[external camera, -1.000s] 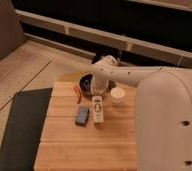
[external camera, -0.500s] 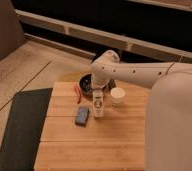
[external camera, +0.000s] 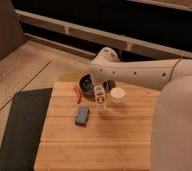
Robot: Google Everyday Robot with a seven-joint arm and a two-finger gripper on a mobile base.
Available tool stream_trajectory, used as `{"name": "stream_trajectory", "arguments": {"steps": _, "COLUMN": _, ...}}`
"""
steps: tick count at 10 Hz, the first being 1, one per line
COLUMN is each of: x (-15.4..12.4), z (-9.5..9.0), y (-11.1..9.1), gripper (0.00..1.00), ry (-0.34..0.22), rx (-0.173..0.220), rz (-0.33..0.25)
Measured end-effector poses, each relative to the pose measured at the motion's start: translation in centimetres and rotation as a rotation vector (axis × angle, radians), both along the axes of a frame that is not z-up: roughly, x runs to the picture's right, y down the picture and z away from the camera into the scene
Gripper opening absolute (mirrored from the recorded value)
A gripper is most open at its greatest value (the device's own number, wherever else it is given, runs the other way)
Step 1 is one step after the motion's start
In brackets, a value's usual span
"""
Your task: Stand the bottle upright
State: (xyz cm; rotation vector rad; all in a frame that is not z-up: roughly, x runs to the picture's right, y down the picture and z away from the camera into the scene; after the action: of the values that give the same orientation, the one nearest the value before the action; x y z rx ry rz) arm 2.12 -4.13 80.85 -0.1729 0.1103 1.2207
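The bottle point(external camera: 100, 98) is a slim whitish one with a pale label. It hangs nearly upright well above the wooden table point(external camera: 104, 145), between the dark bowl and the white cup. My gripper point(external camera: 99, 88) comes down from the white arm and is shut on the bottle's top end. The bottle's cap is hidden by the fingers.
A flat blue-grey block point(external camera: 82, 115) lies in front and to the left of the bottle. A short white cup point(external camera: 118, 95) stands just right of it. A dark bowl point(external camera: 86, 82) and a thin red object point(external camera: 78, 94) sit at the table's far left. A black mat point(external camera: 19, 125) lies on the floor to the left.
The bottle has gone from lower over the table beside the block to hanging nearly upright, a little farther back. The arm has risen with it.
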Motion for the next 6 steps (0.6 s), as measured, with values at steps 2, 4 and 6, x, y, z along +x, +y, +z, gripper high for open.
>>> {"name": "stream_trajectory", "arguments": {"steps": 2, "x": 0.26, "z": 0.00, "y": 0.00, "gripper": 0.00, "ry": 0.004, "rx": 0.000, "rz": -0.002}}
{"name": "stream_trajectory", "arguments": {"steps": 4, "x": 0.29, "z": 0.03, "y": -0.02, "gripper": 0.00, "ry": 0.005, "rx": 0.001, "rz": -0.004}}
{"name": "stream_trajectory", "arguments": {"steps": 6, "x": 0.13, "z": 0.01, "y": -0.54, "gripper": 0.00, "ry": -0.005, "rx": 0.022, "rz": -0.011}}
